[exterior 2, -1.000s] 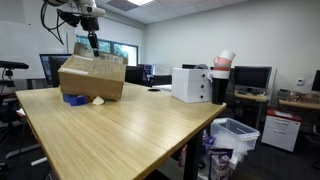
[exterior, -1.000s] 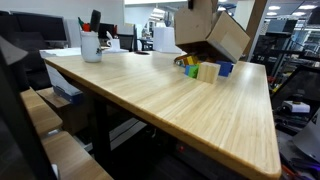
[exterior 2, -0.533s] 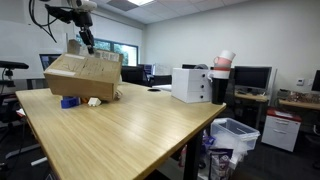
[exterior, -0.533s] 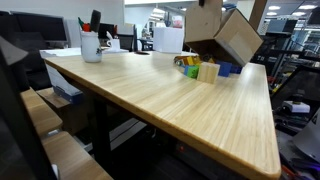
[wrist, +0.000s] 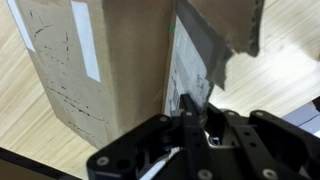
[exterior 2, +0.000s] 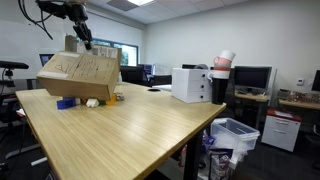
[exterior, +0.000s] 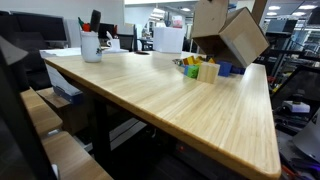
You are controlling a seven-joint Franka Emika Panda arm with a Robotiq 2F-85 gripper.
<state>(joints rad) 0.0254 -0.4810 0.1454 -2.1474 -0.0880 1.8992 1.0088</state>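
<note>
My gripper (exterior 2: 80, 40) is shut on the top edge of a brown cardboard box (exterior 2: 78, 74) and holds it tilted in the air above the wooden table (exterior 2: 120, 125). The box also shows lifted in an exterior view (exterior: 230, 32). Under it on the table lie several small blocks: a cream one (exterior: 207, 72), a blue one (exterior: 226, 69), a green one (exterior: 190, 71). In an exterior view a blue block (exterior 2: 66, 102) and a white one (exterior 2: 92, 101) lie uncovered. In the wrist view my jaws (wrist: 196, 108) pinch a box flap (wrist: 205, 45) beside the box wall (wrist: 100, 70).
A white mug (exterior: 91, 46) with pens stands at the table's far corner. A white box (exterior 2: 190, 84) with stacked cups (exterior 2: 222, 62) sits at the table's other end. A bin (exterior 2: 236, 135) stands on the floor beside it. Desks and monitors ring the table.
My gripper has lifted the box up and sideways, tilting it further. The blocks beneath it have come further into view.
</note>
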